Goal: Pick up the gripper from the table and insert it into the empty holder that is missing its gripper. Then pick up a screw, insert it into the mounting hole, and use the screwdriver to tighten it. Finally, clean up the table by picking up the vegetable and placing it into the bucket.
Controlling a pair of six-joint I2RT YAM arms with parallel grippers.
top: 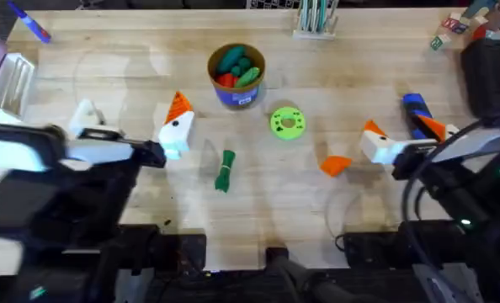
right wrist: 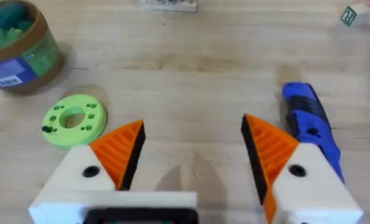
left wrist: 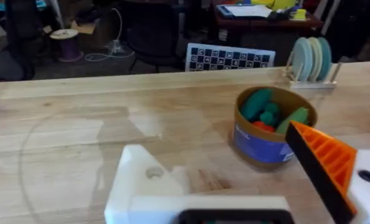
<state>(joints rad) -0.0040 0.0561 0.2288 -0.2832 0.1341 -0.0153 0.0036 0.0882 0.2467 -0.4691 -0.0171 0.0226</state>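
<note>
The gripper [top: 336,165], a small orange wedge, lies loose on the table near my right arm. My left gripper [top: 132,115] [left wrist: 219,155] stands open; one of its fingers is the bare white holder [top: 86,114] [left wrist: 141,180], the other a white block with an orange tip [top: 179,105] [left wrist: 325,162]. Open as well, my right gripper [top: 401,128] [right wrist: 194,130] has two orange-tipped fingers and hovers beside the blue screwdriver [top: 414,108] [right wrist: 309,121]. The dark green vegetable [top: 225,171] lies at the table's middle front. Behind it stands the bucket [top: 236,94] [left wrist: 260,146] [right wrist: 23,65], holding green and red toys.
A bright green disc [top: 286,122] [right wrist: 73,119] lies right of the bucket. A blue-and-red pen [top: 31,23] rests at the far left corner. A rack [top: 316,21] stands at the back edge, a white rack [top: 14,80] at the left, and a dark bag [top: 490,76] at the right.
</note>
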